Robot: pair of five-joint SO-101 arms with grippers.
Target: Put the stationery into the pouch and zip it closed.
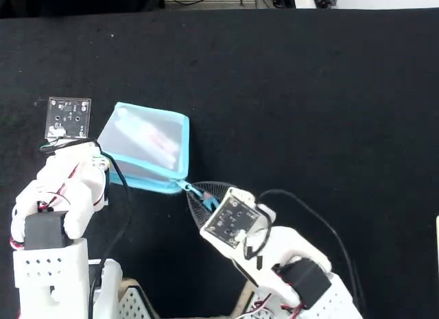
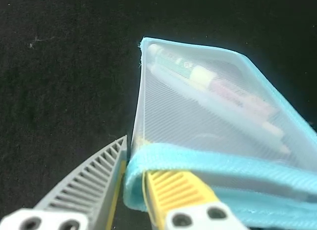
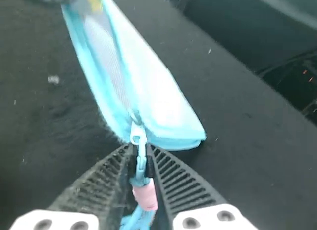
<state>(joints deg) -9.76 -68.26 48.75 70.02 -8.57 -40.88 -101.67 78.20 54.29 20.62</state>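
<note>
The right gripper [image 3: 140, 150] has its two black ribbed jaws pinched tight on the small light-blue zipper pull [image 3: 139, 163], with a pink tag [image 3: 145, 198] hanging from the pull back between the fingers. The pull sits right at the corner of the translucent light-blue mesh pouch [image 3: 148, 101], at the end of the zip line nearest that arm, so I'd judge the zip is still open and has yet to be run closed from that side. At the other end of the same zip edge, the left gripper [image 2: 133, 165] is clamped on the pouch's thick blue border, the grey jaw on one face and the yellow jaw on the other, with the band squeezed between them. To me that hold is an anchor: one arm pins the far corner so the fabric stays taut while the other draws the slider along, otherwise the soft pouch would just slide after the pull. The pouch stretches between the two grippers along that edge, its body lying on the black cloth-covered table [image 1: 309, 92] beyond them. Inside it, seen through the mesh, the stationery [image 2: 208, 81] lies toward the side away from the zip: a few slim pens or markers, pale with green, yellow and pink parts, side by side.
</note>
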